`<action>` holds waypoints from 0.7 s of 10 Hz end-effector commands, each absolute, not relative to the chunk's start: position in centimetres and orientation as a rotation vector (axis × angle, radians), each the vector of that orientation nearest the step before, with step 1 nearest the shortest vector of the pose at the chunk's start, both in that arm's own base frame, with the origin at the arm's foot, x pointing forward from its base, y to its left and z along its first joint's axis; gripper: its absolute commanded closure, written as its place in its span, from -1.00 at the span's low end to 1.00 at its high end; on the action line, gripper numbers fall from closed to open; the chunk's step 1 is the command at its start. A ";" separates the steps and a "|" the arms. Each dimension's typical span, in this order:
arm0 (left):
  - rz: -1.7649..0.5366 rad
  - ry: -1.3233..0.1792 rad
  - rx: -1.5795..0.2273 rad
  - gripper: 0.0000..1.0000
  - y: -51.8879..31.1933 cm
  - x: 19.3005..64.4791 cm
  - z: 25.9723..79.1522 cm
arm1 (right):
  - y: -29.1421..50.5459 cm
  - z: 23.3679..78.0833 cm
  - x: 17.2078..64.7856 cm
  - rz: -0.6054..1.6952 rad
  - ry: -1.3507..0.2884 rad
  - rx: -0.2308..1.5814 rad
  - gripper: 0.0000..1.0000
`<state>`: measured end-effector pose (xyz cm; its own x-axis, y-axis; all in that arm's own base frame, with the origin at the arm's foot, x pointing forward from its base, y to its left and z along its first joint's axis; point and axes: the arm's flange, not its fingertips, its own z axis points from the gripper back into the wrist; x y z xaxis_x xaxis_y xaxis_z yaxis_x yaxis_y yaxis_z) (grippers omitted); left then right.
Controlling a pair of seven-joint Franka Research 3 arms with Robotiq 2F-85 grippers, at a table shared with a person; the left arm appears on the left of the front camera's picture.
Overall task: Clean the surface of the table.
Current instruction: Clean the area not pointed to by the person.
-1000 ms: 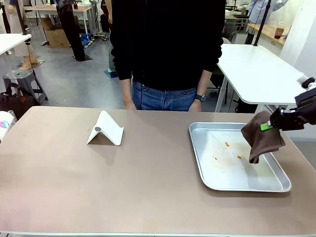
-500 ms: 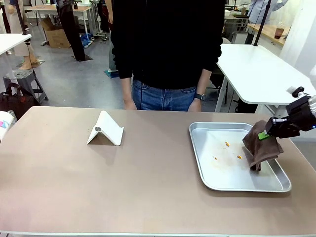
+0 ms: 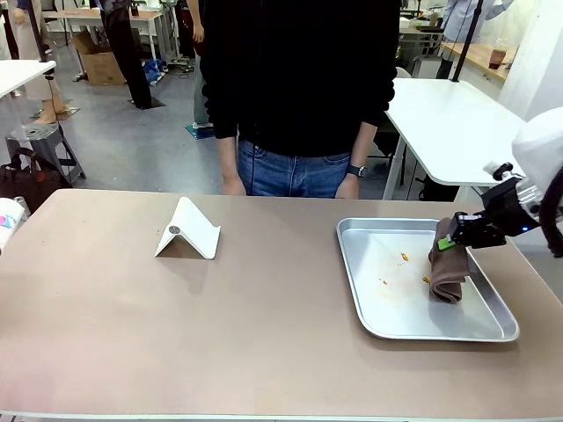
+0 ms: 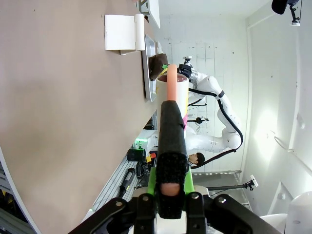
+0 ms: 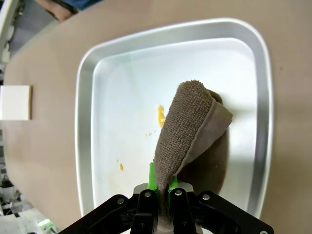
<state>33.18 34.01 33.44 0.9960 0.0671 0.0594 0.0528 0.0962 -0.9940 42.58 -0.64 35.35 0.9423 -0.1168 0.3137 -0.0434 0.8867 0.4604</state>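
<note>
The tan-brown table [image 3: 220, 325] carries a silver tray [image 3: 342, 259] at its right. My right gripper [image 3: 450, 239] is shut on a brown cloth [image 3: 447, 274], whose lower end rests bunched on the tray floor beside some orange crumbs [image 3: 404, 257]. From the right wrist, the cloth [image 5: 187, 126] hangs from the gripper [image 5: 160, 183] over the tray [image 5: 83, 122], with the crumbs [image 5: 160, 116] to its left. My left gripper [image 4: 171, 105] is shut on a white spray bottle with a black and orange head [image 4: 172, 80], above the table [image 4: 63, 122].
A white folded stand [image 3: 187, 231] sits left of centre. A person in a black top stands at the far edge, hands down. The white bottle in my left gripper shows at the table's left edge. A white-topped table stands beyond the far right corner.
My right gripper moved left and down with the cloth. The cloth hung clear above the tray's right side before and now touches the tray floor, folding up. The left arm is still.
</note>
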 end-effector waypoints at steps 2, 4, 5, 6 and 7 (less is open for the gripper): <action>0.006 -0.113 -1.487 0.55 33.8 32.8 33.9 | 0.3 32.0 45.3 -0.009 -0.358 0.583 0.85; 0.006 -0.113 -1.487 0.55 33.8 32.8 33.9 | 1.7 30.2 46.2 0.017 -0.306 0.589 0.85; 0.006 -0.113 -1.487 0.55 33.8 32.8 33.9 | 2.1 29.5 46.6 0.026 -0.280 0.599 0.85; 0.006 -0.113 -1.487 0.55 33.8 32.8 33.9 | 2.5 28.9 46.7 0.047 -0.253 0.609 0.85; 0.006 -0.113 -1.487 0.55 33.8 32.8 33.9 | 2.8 28.4 46.9 0.061 -0.231 0.621 0.85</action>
<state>33.20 33.98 33.44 0.9960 0.0666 0.0593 0.0527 0.0961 -0.9940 46.33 3.06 28.85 0.9742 -0.0456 0.2212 -0.0860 0.8309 0.5498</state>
